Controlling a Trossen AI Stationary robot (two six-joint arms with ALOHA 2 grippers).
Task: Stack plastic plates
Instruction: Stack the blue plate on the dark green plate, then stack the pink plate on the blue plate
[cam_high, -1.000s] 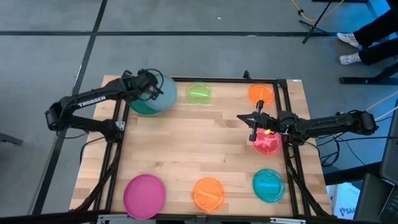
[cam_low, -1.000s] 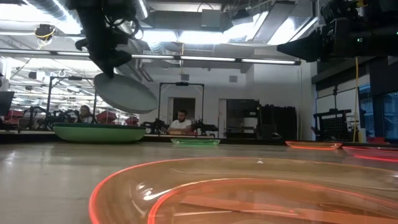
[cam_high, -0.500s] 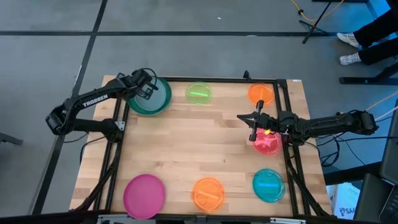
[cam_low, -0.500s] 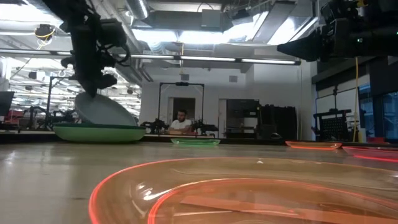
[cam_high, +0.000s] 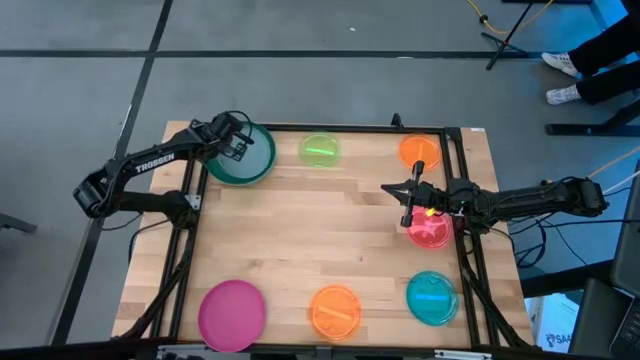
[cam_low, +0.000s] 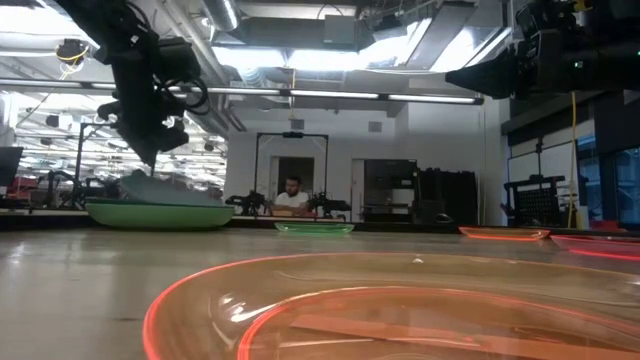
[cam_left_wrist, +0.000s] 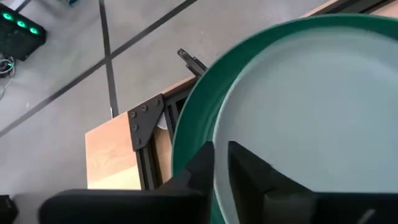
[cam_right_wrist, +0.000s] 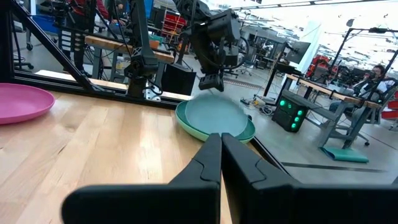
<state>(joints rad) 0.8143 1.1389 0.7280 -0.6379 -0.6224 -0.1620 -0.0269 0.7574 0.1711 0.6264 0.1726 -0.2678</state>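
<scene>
1. Grey-blue, the plate (cam_high: 243, 153) lay nested in the dark green plate (cam_high: 237, 176) at the table's (cam_high: 300, 240) far left corner, and the left gripper (cam_high: 229, 138) hung right over its far-left rim.
2. Whether those fingers (cam_left_wrist: 249, 171) had let go I could not tell; in the left wrist view they sat just at the grey-blue rim, with the plate spreading out ahead of them.
3. The right gripper (cam_high: 408, 195) hovered closed and empty near the right edge, above and just beside the red-pink plate (cam_high: 430, 231), pointing across the table toward the left stack.
4. Along the far edge stood the lime plate (cam_high: 320, 150) and an orange plate (cam_high: 419, 150); along the near edge the magenta plate (cam_high: 232, 311), another orange plate (cam_high: 335, 311) and the teal plate (cam_high: 431, 297).
5. By my judgement, the next plate for the left arm lay either sideways along the far edge (lime) or straight back at the near left corner (magenta); the magenta one was nearer that arm than the right one. Plates being round, no axis mattered, only the rim side reached.
</scene>
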